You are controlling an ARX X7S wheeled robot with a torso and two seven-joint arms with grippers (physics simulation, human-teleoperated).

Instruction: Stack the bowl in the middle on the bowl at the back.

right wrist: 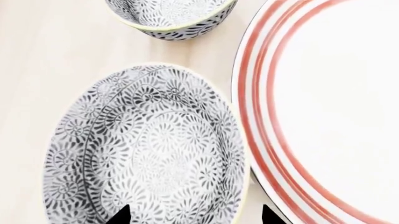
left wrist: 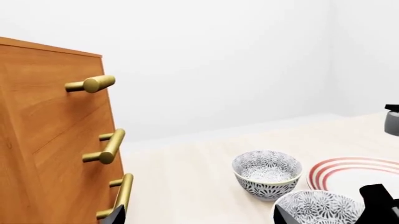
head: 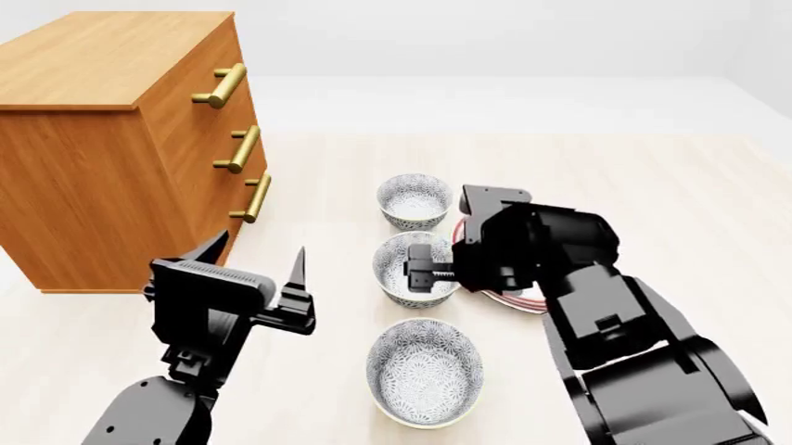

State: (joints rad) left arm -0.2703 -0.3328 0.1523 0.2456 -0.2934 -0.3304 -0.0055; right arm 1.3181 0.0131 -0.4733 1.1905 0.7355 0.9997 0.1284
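Observation:
Three alike white bowls with a grey-blue pattern stand in a row. The bowl in the middle (head: pixel 399 262) (right wrist: pixel 146 149) (left wrist: pixel 318 207) is under my right gripper (head: pixel 421 273) (right wrist: pixel 194 216). That gripper is open and straddles the rim: one fingertip sits over the bowl's inside, the other outside, next to the plate. The bowl at the back (head: pixel 415 199) (right wrist: pixel 168 16) (left wrist: pixel 267 173) stands free just beyond. My left gripper (head: pixel 256 260) (left wrist: pixel 196 220) is open and holds nothing, between the dresser and the bowls.
A red-ringed white plate (right wrist: pixel 330 107) (left wrist: pixel 355 170) lies close beside the middle bowl, partly under my right arm. A third bowl (head: pixel 425 371) stands nearest me. A wooden dresser (head: pixel 111 139) (left wrist: pixel 44 140) with brass handles stands at the left.

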